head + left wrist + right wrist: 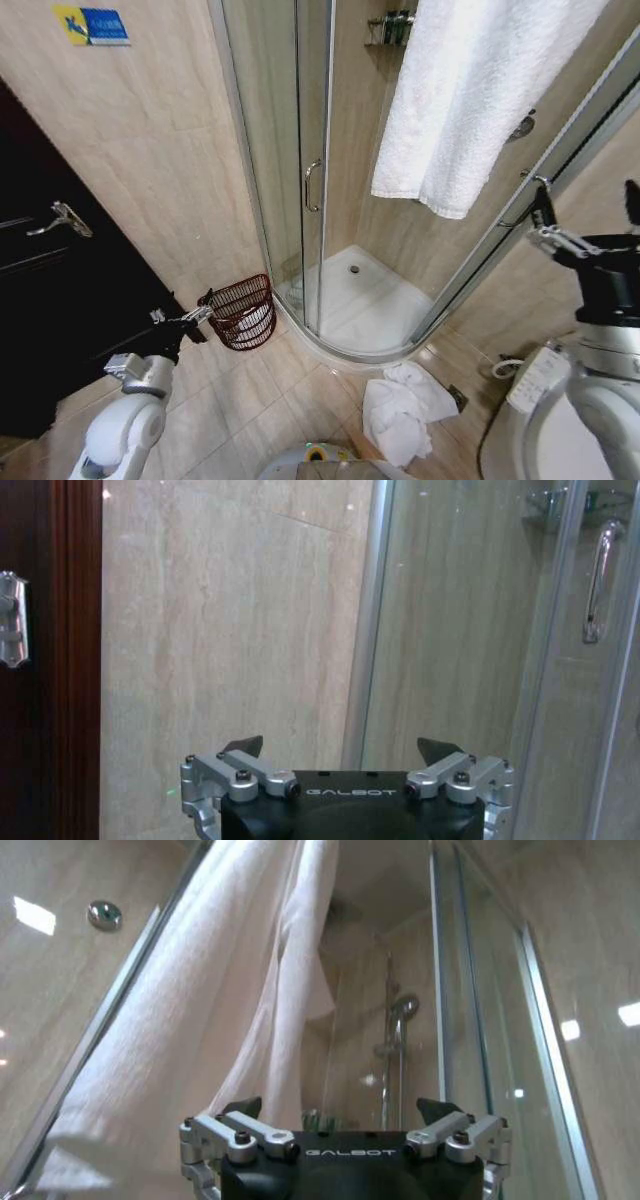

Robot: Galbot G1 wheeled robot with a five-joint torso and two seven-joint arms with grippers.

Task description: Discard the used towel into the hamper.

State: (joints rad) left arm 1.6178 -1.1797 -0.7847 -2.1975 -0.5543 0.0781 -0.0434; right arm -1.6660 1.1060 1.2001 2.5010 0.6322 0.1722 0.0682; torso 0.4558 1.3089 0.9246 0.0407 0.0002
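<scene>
Both grippers, left (340, 748) and right (340, 1108), spread wide, grasping nothing; towel (405, 410) crumpled on floor, hamper (243, 312) beside shower.

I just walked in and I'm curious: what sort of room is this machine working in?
A bathroom, quite possibly a hotel's. A glass shower enclosure fills the corner, a white towel hangs over its top edge, and a toilet sits at lower right.

I see the hamper (242, 312), a small dark reddish-brown openwork basket, standing upright with its opening facing up, on the floor against the wall beside the shower. A white towel (405, 410) lies crumpled on the tiles, well apart from it.
</scene>
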